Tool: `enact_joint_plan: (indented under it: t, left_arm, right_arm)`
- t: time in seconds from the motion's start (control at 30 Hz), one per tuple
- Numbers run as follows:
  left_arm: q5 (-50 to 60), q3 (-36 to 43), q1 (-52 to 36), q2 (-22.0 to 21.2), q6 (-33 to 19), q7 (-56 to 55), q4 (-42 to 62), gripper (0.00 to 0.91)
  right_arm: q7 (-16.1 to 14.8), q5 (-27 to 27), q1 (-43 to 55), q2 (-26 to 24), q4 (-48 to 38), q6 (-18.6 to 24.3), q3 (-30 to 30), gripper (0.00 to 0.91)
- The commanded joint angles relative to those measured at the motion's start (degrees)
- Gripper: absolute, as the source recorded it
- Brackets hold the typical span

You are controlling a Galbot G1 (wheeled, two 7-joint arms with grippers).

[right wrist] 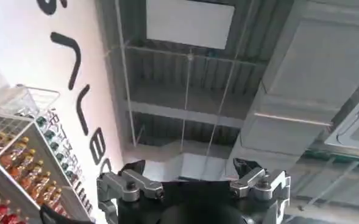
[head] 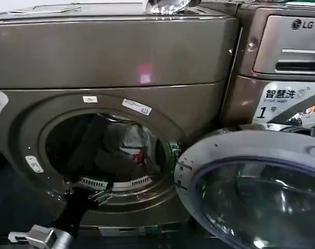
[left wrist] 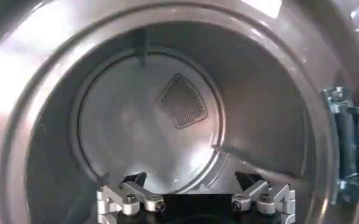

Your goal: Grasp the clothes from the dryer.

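Reaching at the porthole's 7 o'clock rim, the left gripper (head: 87,196) spreads wide, holding nothing. The dryer (head: 115,57) hides dark clothes (head: 115,155) deep inside; its door (head: 256,192), cut off, stands open at 4 o'clock.

The right gripper (right wrist: 191,182) points ceilingward, wide open.

- The left end effector (head: 84,194) sits at the lower rim of the dryer (head: 110,57) porthole.
- Clothes (head: 123,150) lie inside the drum, beyond it.
- The open door (head: 250,187) hangs to its right.
- The LG machine (head: 282,67) stands behind that door.

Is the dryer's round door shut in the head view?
No, the glass door is swung wide open to the right of the dryer, leaving the drum with clothes exposed to the left gripper.
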Motion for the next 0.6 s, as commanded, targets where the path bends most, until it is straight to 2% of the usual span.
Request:
enact_joint_plan:
  t: [0.03,0.4,0.6]
  left_arm:
    - [0.03,0.00,-0.16,-0.02,-0.16,0.09,0.32,0.907]
    - [-0.27,0.59,-1.76,0.21,-0.35,0.20,2.04,0.907]
    - [-1.99,4.62,-8.78,-0.72,1.42,-1.77,6.80,0.907]
  right_arm:
    - [0.39,-0.22,0.10,0.00,0.39,-0.92,0.02,0.907]
    - [0.62,-0.12,-0.09,0.48,1.26,-0.66,0.00,0.907]
    - [1.13,-0.10,0.07,1.56,3.48,-0.64,-1.01,0.907]
